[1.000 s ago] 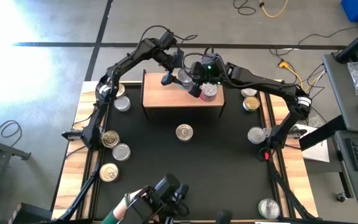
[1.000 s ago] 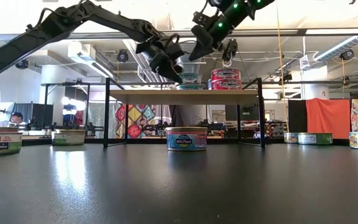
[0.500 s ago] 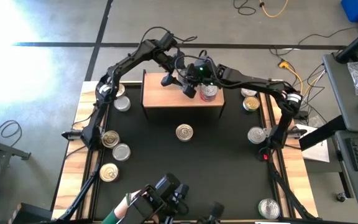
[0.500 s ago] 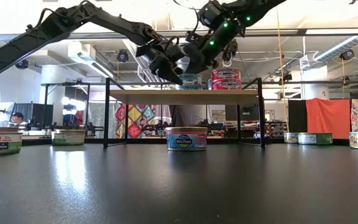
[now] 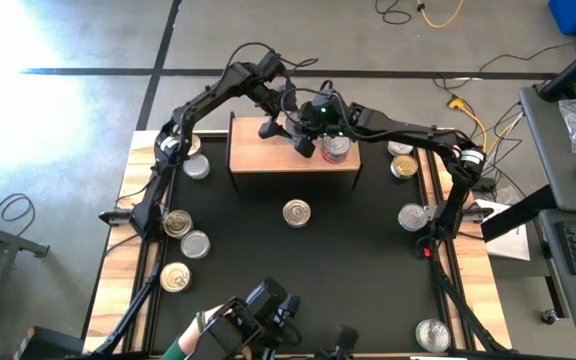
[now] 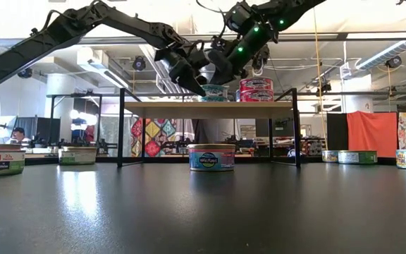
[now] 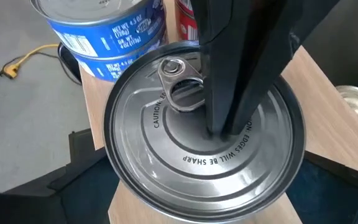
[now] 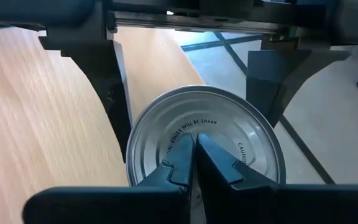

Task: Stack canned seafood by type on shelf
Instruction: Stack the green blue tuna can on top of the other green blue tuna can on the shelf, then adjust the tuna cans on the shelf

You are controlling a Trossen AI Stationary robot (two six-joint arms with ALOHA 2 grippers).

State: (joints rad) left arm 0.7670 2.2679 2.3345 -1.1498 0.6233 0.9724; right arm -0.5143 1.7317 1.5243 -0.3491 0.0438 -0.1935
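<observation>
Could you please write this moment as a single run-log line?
left gripper: open, straddling silver-lidded can | right gripper: shut, tips pressing on its lid | can on shelf, beside red cans

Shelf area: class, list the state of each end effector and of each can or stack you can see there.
Left end effector: open, astride the silver-lidded can.
Right end effector: shut, tips on that can's lid.
Silver-lidded can: upright on the shelf.
Red cans: stacked two high on the shelf.
Blue cans: stacked.
</observation>
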